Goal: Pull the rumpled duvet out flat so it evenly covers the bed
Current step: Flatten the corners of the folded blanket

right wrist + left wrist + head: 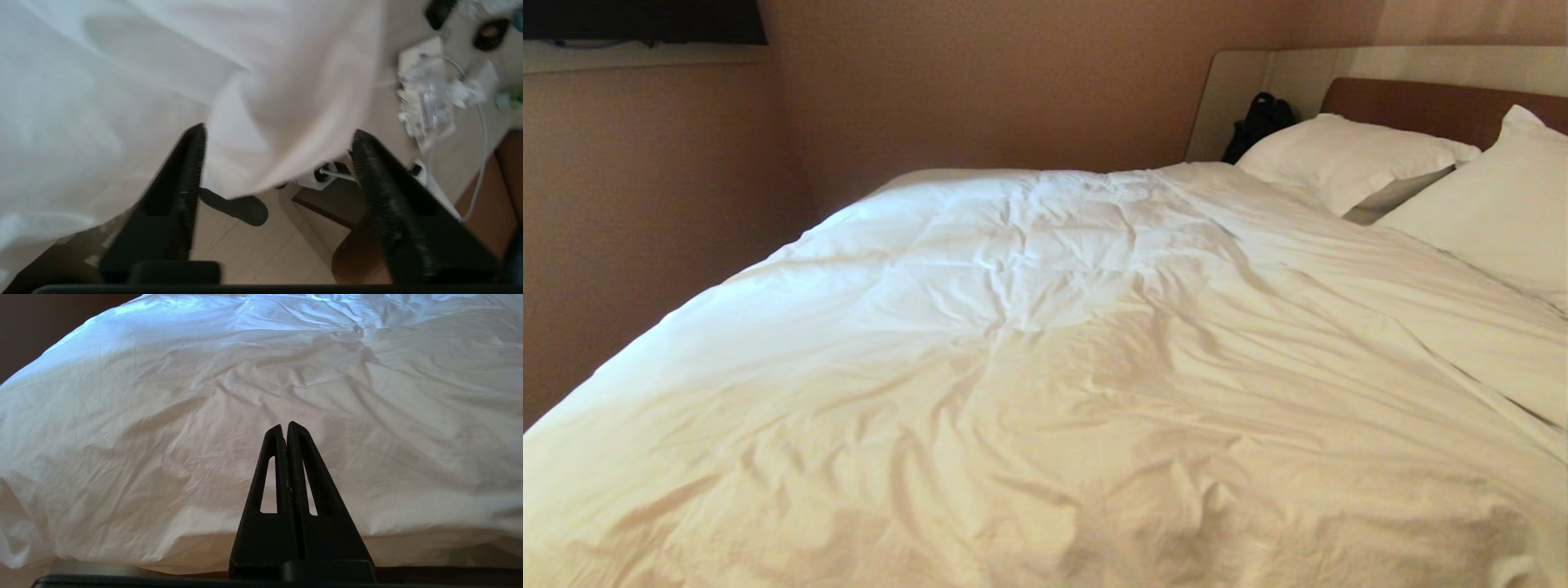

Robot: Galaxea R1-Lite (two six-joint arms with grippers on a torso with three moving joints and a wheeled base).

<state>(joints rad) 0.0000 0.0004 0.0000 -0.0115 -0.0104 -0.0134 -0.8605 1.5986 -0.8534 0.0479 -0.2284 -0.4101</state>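
The white wrinkled duvet (1045,351) lies spread across the bed, whose brown headboard (1429,106) shows at the far right behind two white pillows (1347,159). Neither arm appears in the head view. My left gripper (286,425) is shut and empty, pointing at the duvet's (204,416) near side where it overhangs the bed edge. My right gripper (278,131) is open, its fingers wide apart above the floor. A hanging corner of the duvet (261,163) droops loose between the fingertips; neither finger pinches it.
A black bag (1258,122) leans in the corner beside the headboard. A wall (645,204) runs close along the bed's far left side. On the floor under the right gripper lies a black slipper (241,208); a white cable and clutter (429,102) are on the bedside table to the right.
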